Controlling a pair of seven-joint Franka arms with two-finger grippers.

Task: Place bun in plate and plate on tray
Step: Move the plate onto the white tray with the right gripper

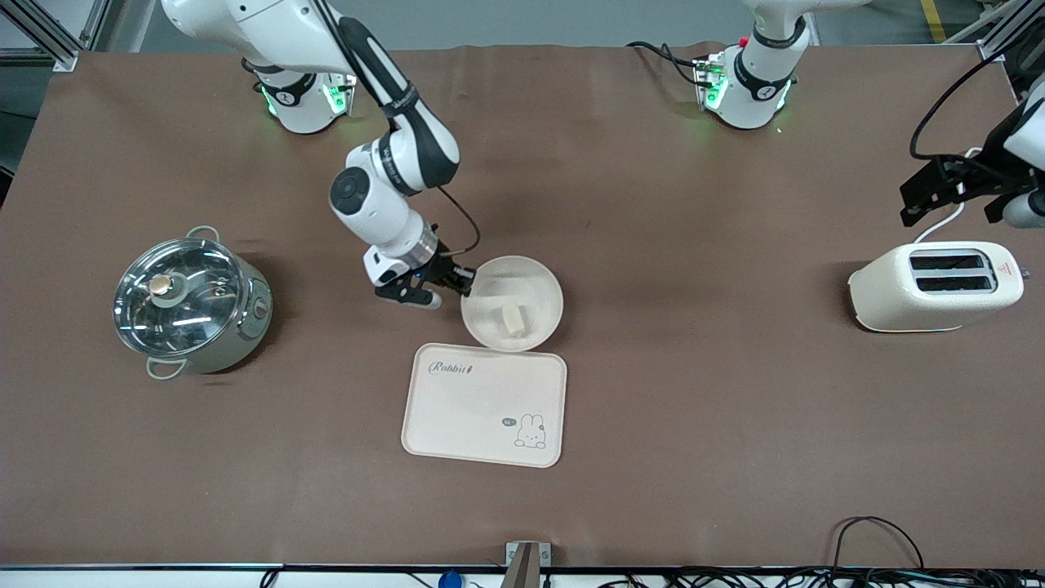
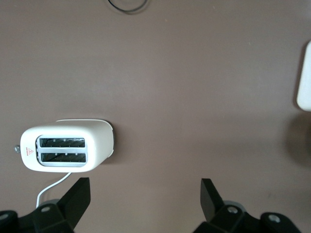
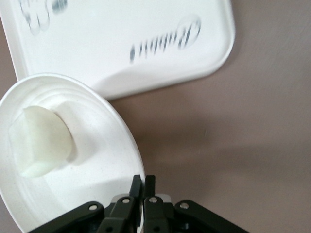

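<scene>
The tray lies lowest in the front view, a little below the middle of the frame, flat on the brown table, with its "Rabbit" lettering at its upper corner and the cartoon rabbit at its lower corner. Just above it in the frame sits the plate, its lower rim overlapping the tray's upper edge; the right wrist view shows the plate tipped, its rim reaching over the tray's border. The bun rests inside the plate, in the lower part of the dish, toward the tray. The right gripper is at the plate's rim on the side toward the right arm's end of the table; in the right wrist view its fingers are pressed narrowly together on the rim, pinching the plate's edge, with the bun well inside the dish and apart from them. The left gripper hangs at the right edge of the front view, above the toaster, and that arm is moving; in the left wrist view its two fingers stand wide apart with nothing between them, and the toaster shows below with its two slots up. A lidded steel pot stands at the left of the front view, well apart from the tray.
</scene>
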